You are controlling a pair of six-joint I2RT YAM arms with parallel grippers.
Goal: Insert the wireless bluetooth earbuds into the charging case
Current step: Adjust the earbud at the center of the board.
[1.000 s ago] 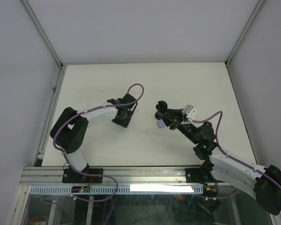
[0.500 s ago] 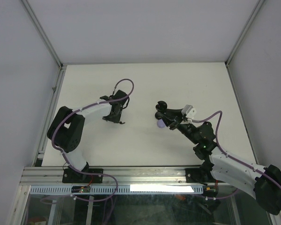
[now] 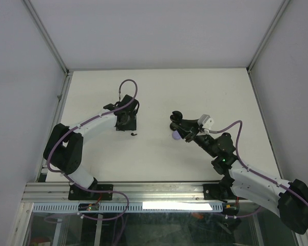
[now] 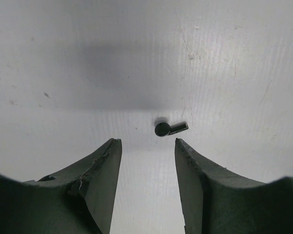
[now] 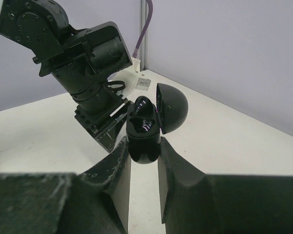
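A small black earbud (image 4: 170, 128) lies on the white table just beyond my left gripper's (image 4: 147, 142) open fingertips, slightly right of the gap, with nothing between the jaws. From above, the earbud (image 3: 134, 134) is a dark speck beside the left gripper (image 3: 126, 123). My right gripper (image 5: 144, 146) is shut on the black charging case (image 5: 143, 134), held upright above the table with its round lid (image 5: 172, 107) swung open. A dark shape stands in the case's far socket. In the top view the case (image 3: 176, 134) sits mid-table, right of the earbud.
The left arm's wrist (image 5: 83, 53) stands close behind the held case. Grey enclosure walls and a metal frame post (image 3: 46, 36) border the white table (image 3: 159, 87). An aluminium rail (image 3: 159, 192) runs along the near edge by the arm bases.
My left gripper has swung left and back, away from the case, and its jaws have widened. The earbud now lies bare on the table by it. The right arm has held still.
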